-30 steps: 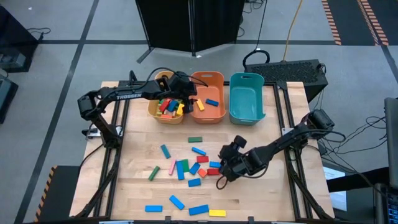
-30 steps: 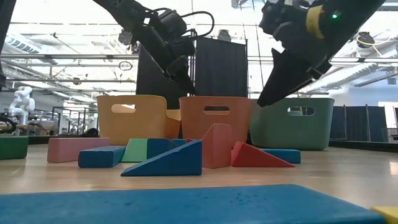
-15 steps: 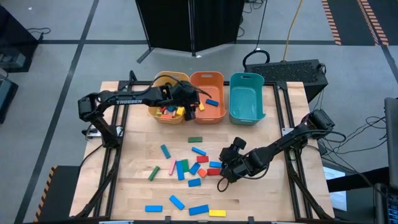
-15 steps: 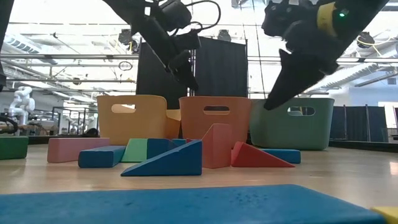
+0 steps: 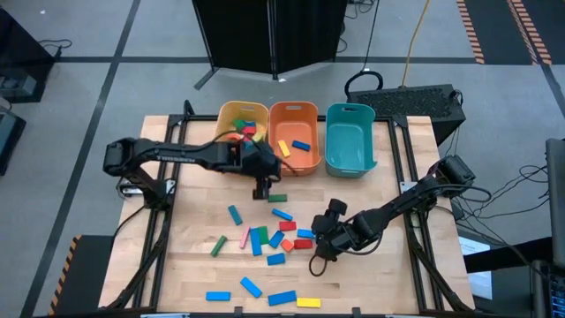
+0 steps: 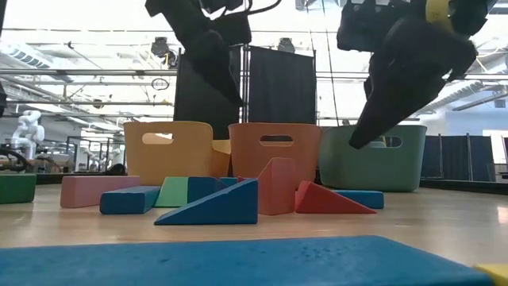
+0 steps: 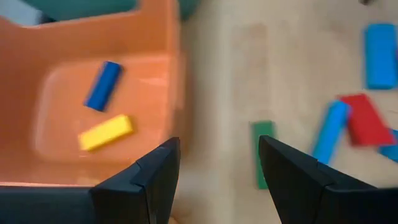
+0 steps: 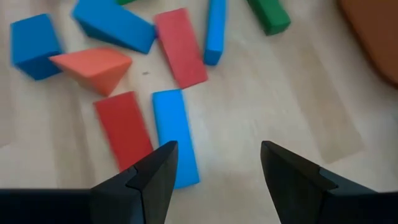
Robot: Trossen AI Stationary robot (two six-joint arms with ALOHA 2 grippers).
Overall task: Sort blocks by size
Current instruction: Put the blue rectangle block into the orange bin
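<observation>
Small wooden blocks point(image 5: 265, 234) in blue, red, green and pink lie flat and scattered on the table's middle and near part. More lie in the yellow bin point(image 5: 240, 124) and the orange bin point(image 5: 294, 141). My left gripper point(image 5: 261, 188) hangs open and holds nothing. It is above the table just near of the orange bin's front wall point(image 7: 175, 93), beside a green bar point(image 7: 262, 152). My right gripper point(image 8: 217, 152) is open over the right end of the block cluster. A blue bar point(image 8: 176, 137) and a red bar point(image 8: 124, 127) lie below it.
A teal bin point(image 5: 350, 139) stands to the right of the orange one along the far edge. Inside the orange bin lie a blue block point(image 7: 102, 85) and a yellow block point(image 7: 106, 132). Several blue bars and a yellow one point(image 5: 309, 302) lie near the front edge.
My left gripper has swung from above the yellow and orange bins toward the table's near edge and now hangs over the bare table in front of the orange bin. It has stayed open. My right gripper has rolled a little in place. No block has moved.
</observation>
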